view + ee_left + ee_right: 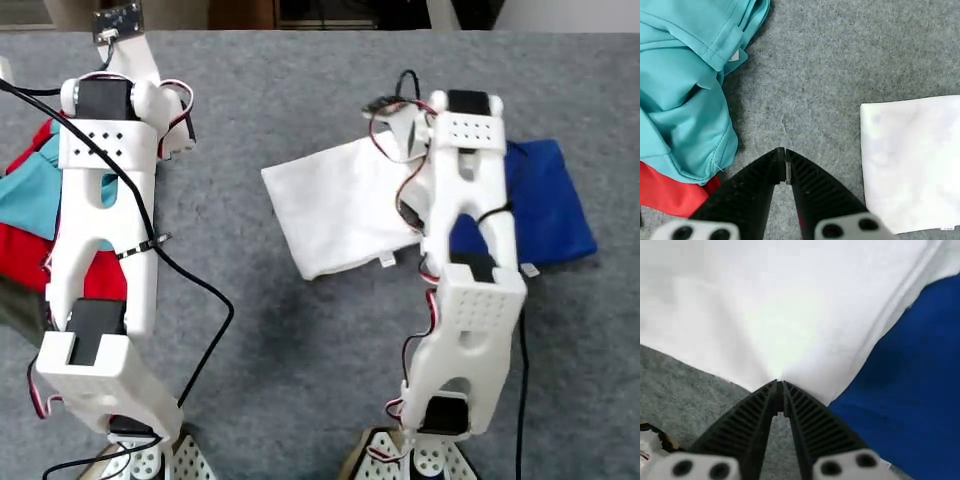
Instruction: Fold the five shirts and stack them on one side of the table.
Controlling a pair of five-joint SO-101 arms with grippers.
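My right hand [780, 385] is closed tight, and the white shirt [765, 305] puckers right at its fingertips, so I judge that I have a small pinch of its edge. The rest of that shirt lies flat on the table [840, 60] ahead of the hand. The blue shirt [910, 380] is just beside the pinch, with the white edge lying against it and apparently over it.

My left hand [785, 152] is also closed but holds nothing. It hangs over bare table, with the teal shirt [685, 85] and the red shirt [665, 195] heaped to one side of it and the white shirt's far end to the other.

The main risk is the grip itself. It holds very little cloth, so a quick pull could slip it free and the edge would drop back crumpled. Nothing pins the far end either, so the whole white shirt may slide across the table rather than fold over. Because the blue shirt touches the pinched edge, dragging low could catch it and rumple it. I also cannot tell whether I hold one layer or several, and a single layer would pull the fold open.
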